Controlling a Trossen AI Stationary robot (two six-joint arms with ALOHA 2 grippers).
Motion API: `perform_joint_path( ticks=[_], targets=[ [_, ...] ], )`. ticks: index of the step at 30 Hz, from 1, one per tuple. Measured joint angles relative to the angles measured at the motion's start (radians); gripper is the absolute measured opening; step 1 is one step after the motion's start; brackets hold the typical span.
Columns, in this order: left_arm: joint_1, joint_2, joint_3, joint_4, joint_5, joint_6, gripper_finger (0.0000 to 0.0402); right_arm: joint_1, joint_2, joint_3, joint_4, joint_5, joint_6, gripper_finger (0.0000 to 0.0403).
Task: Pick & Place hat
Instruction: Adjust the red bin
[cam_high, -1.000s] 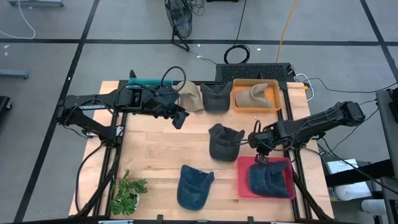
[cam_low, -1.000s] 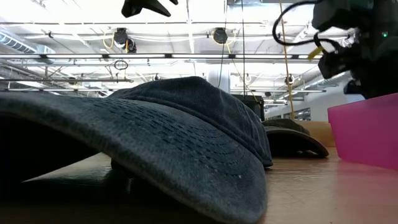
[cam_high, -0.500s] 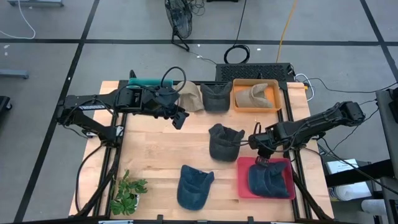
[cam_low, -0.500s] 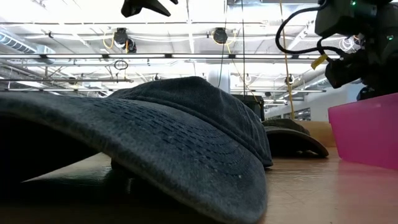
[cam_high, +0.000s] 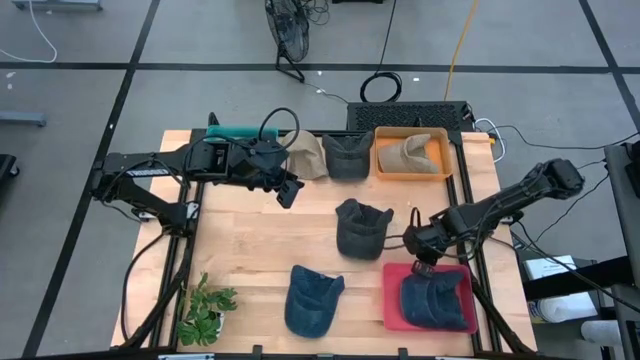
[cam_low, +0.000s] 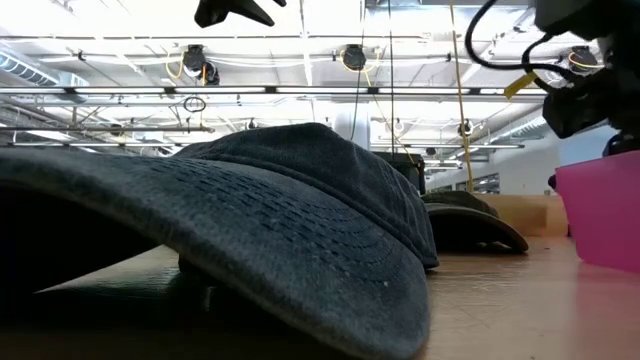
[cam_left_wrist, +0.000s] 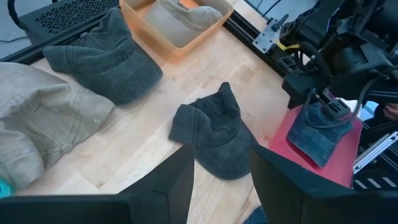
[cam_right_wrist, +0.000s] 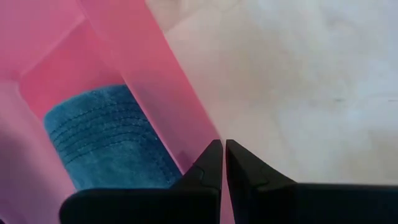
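Note:
A blue hat (cam_high: 436, 303) lies in a pink tray (cam_high: 392, 300) at the table's near right. My right gripper (cam_high: 425, 262) is at the tray's far wall, shut on it; the wrist view shows the hat (cam_right_wrist: 99, 146) inside that wall. A dark grey hat (cam_high: 360, 228) rests crown-up mid-table, and another blue hat (cam_high: 312, 300) lies near the front edge, filling the low view (cam_low: 250, 220). My left gripper (cam_high: 290, 190) hangs open above the table's far left, its fingers (cam_left_wrist: 180, 180) pointing toward the grey hat (cam_left_wrist: 214, 134). My right gripper pinches the rim of the pink tray's far wall (cam_right_wrist: 199, 134) between its two fingers (cam_right_wrist: 249, 174), one on the inner side and one on the outer. The fingers come steeply from above. The tray stays flat on the table with the blue hat inside.
Along the far edge lie a beige hat (cam_high: 305, 155), a dark grey hat (cam_high: 347, 157) and an orange tray (cam_high: 382, 165) holding a beige hat (cam_high: 412, 152). A green plant (cam_high: 205, 310) sits at the near left corner. Bare wood lies between plant and grey hat.
My right gripper has moved toward the table's near edge, rolling its wrist. The pink tray with the blue hat has slid along the table the same way, staying flat.

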Motion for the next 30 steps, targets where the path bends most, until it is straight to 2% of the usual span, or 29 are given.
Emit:
perform_joint_path(
  ticks=[5,16,19,25,30],
  targets=[
    [0.0,0.0,0.0,0.0,0.0,-0.02,0.0163,0.067,0.0,0.0,0.077,0.003,0.067,0.0],
    [0.0,0.0,0.0,0.0,0.005,-0.027,0.0163,0.193,0.0,0.0,0.119,0.003,0.257,0.0],
    [0.0,0.0,0.0,-0.001,0.006,-0.032,0.0163,0.225,0.0,0.0,0.153,0.031,0.299,0.0],
    [0.0,0.0,0.0,-0.001,0.007,-0.033,0.0163,0.253,0.0,0.0,0.17,0.057,0.353,0.0],
    [0.0,0.0,0.0,-0.001,0.028,-0.035,0.0163,0.234,-0.017,0.0,0.16,0.06,0.358,0.0]
  ],
)
